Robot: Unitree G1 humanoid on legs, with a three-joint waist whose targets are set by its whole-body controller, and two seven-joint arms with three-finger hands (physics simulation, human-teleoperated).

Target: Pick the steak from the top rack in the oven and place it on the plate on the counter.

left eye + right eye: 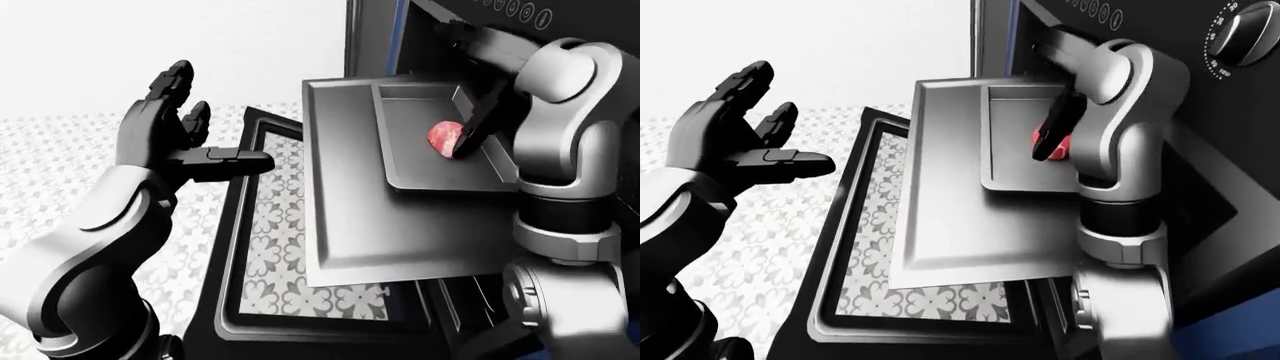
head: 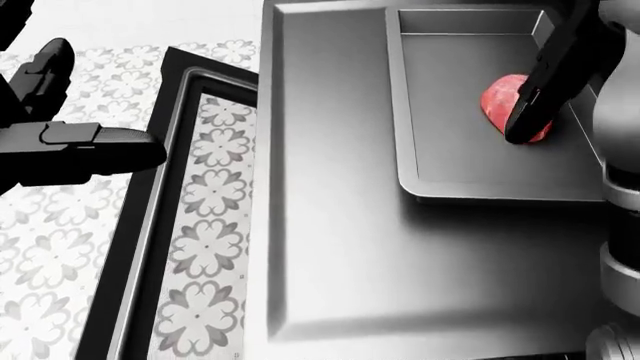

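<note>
The oven door [image 1: 330, 315] hangs open over the patterned floor [image 2: 40, 247]. Above it a flat rack [image 2: 330, 225] carries a shallow tray [image 2: 440, 150] at its far right corner. The steak [image 2: 500, 101] lies near the tray's right wall, the right hand [image 2: 540, 94] touching it, grip unclear. The left hand [image 1: 175, 142] is spread, well apart.

I'm working in a kitchen: an oven [image 1: 1200, 150] with a row of round buttons and a dial [image 1: 1248, 30] on its panel, its glass door [image 1: 300, 247] dropped open over patterned floor tiles [image 2: 50, 247], a grey rack [image 2: 330, 187] pulled out.
</note>
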